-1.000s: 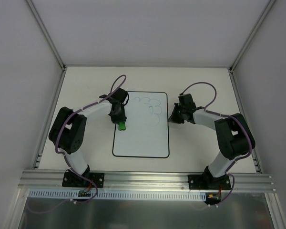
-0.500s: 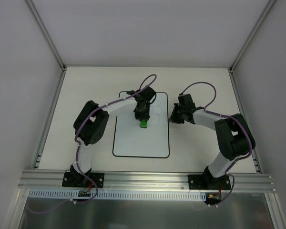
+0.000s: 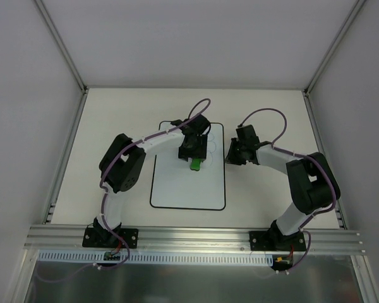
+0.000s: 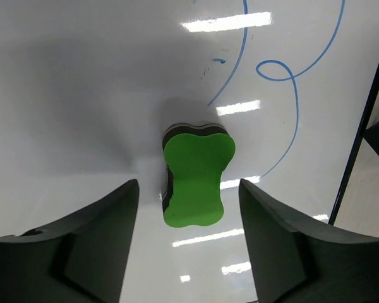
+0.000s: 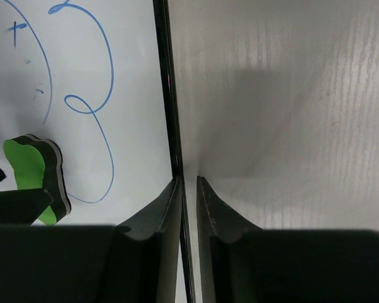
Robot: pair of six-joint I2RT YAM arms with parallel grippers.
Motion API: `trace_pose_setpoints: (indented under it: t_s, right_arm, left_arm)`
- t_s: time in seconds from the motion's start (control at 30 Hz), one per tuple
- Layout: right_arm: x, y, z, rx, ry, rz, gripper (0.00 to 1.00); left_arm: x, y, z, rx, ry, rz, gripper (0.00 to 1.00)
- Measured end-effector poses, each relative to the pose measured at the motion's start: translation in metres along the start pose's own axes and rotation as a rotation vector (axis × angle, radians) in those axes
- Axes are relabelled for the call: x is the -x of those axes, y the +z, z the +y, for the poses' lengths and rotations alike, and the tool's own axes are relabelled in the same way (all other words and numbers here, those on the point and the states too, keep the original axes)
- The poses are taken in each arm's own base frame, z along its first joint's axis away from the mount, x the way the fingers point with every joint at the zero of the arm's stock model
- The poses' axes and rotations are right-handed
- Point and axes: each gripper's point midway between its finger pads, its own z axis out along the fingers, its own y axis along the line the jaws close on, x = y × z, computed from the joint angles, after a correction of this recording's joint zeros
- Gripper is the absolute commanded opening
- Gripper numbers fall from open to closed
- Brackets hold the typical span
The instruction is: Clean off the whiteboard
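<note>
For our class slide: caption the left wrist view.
Open left gripper above a green eraser lying on the whiteboard, blue lines beside it.

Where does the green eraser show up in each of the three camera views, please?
Top external: the green eraser lies near the middle of the whiteboard.
Left wrist: the eraser is mid-frame, flat on the board.
Right wrist: the eraser is at the lower left.
Shared landmark: the board's black right edge, to the right of the eraser in every view.
</note>
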Motion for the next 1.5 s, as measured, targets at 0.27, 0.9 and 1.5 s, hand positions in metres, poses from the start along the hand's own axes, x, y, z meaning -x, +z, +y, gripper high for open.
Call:
trace_pose_setpoints:
  t_s: [0.27,0.9,1.5]
  right_arm:
    - [-0.004,-0.017,-0.011,-0.066,-0.069,0.001,0.55]
    - [-0.019,-0.043,0.108,-0.109,-0.42,-0.087,0.68]
    - [-0.039,0.002,0.123,-0.221,-0.338,-0.031,0.59]
  left_arm:
    - [0.03,-0.053,-0.003,-0.036,-0.027,-0.131,0.99]
    - [-0.059,-0.102,0.173,0.135,-0.27,-0.225,0.94]
    - [-0.068,-0.09,0.183,0.075,-0.32,-0.284,0.92]
